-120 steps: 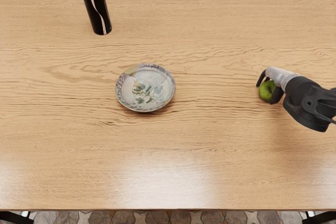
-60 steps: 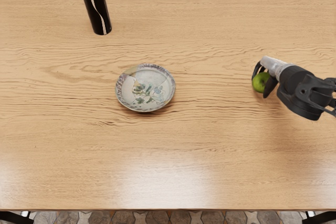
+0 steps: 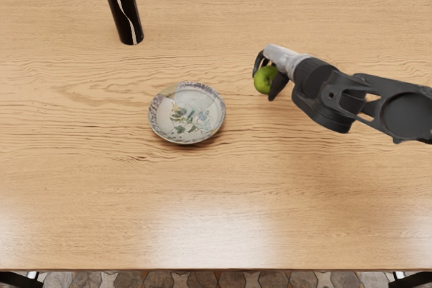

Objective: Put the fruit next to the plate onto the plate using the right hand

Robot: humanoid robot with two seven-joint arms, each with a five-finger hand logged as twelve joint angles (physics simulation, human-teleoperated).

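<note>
One fruit (image 3: 264,79) is clasped in the curled right hand (image 3: 275,67), held right of the plate (image 3: 155,109) and apart from it.

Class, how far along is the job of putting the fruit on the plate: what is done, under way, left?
Done: the right hand is shut on the fruit. Under way: it holds the fruit right of the plate, apart from the rim. Left: bring it over the plate and set it down; no fruit lies there yet.
</note>
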